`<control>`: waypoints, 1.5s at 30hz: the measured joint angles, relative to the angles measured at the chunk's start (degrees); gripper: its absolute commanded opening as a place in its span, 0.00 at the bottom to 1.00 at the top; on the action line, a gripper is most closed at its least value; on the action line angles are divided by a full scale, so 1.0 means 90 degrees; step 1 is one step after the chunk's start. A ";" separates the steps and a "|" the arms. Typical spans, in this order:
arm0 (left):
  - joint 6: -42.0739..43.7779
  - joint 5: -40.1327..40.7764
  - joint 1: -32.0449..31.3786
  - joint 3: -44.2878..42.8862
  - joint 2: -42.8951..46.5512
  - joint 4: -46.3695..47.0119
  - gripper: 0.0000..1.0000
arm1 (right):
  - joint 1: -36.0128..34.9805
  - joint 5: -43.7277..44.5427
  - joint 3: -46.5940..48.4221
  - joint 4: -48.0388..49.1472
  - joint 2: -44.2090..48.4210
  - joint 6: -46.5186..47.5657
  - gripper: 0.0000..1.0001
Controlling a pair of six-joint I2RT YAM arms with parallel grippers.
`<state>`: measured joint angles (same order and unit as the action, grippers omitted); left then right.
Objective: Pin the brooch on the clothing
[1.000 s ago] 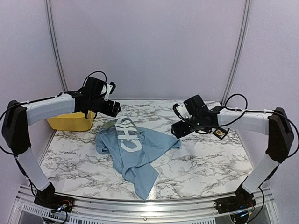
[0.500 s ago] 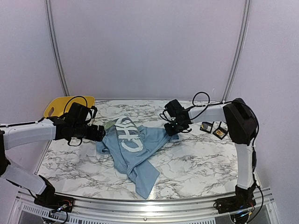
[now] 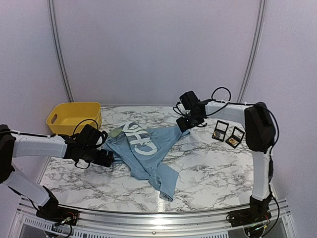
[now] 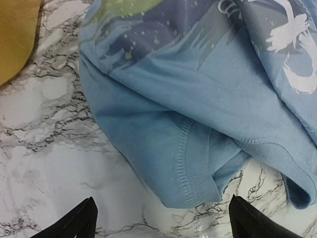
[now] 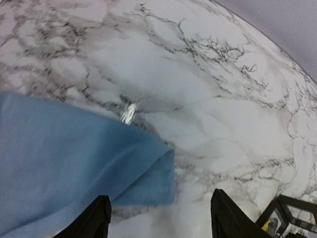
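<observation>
top: high at near edge, whole table (image 3: 218,171) | wrists: close, looking down | shared: T-shirt (image 3: 163,144) edges

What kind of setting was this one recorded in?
Probably a lab test cell: a marble-patterned tabletop enclosed by plain lilac walls, with the left arm and right arm mounted on a metal rail at its near edge.

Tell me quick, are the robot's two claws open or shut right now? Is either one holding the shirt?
Left gripper: open, holding nothing.
Right gripper: open, with the T-shirt corner below its fingers, not pinched.
</observation>
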<state>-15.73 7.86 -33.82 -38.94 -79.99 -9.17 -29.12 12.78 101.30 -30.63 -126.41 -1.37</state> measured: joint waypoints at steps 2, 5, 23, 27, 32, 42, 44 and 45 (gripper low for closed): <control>-0.0073 -0.0087 -0.0087 0.0024 -0.0209 0.0017 0.94 | -0.0415 0.0046 -0.0903 0.0019 0.0896 0.0192 0.86; -0.0158 -0.0175 -0.0104 0.0027 -0.0546 0.0136 0.90 | -0.1411 -0.0146 -0.2176 0.0223 0.2123 0.0478 0.92; -0.0221 -0.0478 -0.0124 0.0095 -0.0573 0.0719 0.00 | -0.3798 -0.1717 -0.5462 0.1110 0.3337 0.0299 0.80; -0.0250 -0.0364 -0.0124 0.0250 -0.0216 0.0721 0.00 | -0.3810 -0.1970 -0.5462 0.1394 0.3235 0.0301 0.75; -0.0299 -0.0255 -0.0124 0.0355 0.0083 0.0741 0.00 | -0.3883 -0.2064 -0.5391 0.1809 0.3004 0.0359 0.01; -0.0408 0.0027 -0.0221 0.0379 0.1377 0.0427 0.00 | -0.3900 -0.3298 -0.5294 0.1375 0.3934 0.0034 0.00; -0.0483 0.0063 -0.0306 0.0376 0.1916 0.0202 0.00 | -0.3903 -0.3563 -0.5258 0.1156 0.4760 -0.0155 0.00; -0.0505 0.0066 -0.0342 0.0376 0.2227 0.0100 0.00 | -0.3895 -0.3667 -0.5200 0.1061 0.5243 -0.0265 0.00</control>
<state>-20.27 8.45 -36.91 -35.55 -59.94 -8.27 -64.18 -20.23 54.50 -21.08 -79.22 -3.75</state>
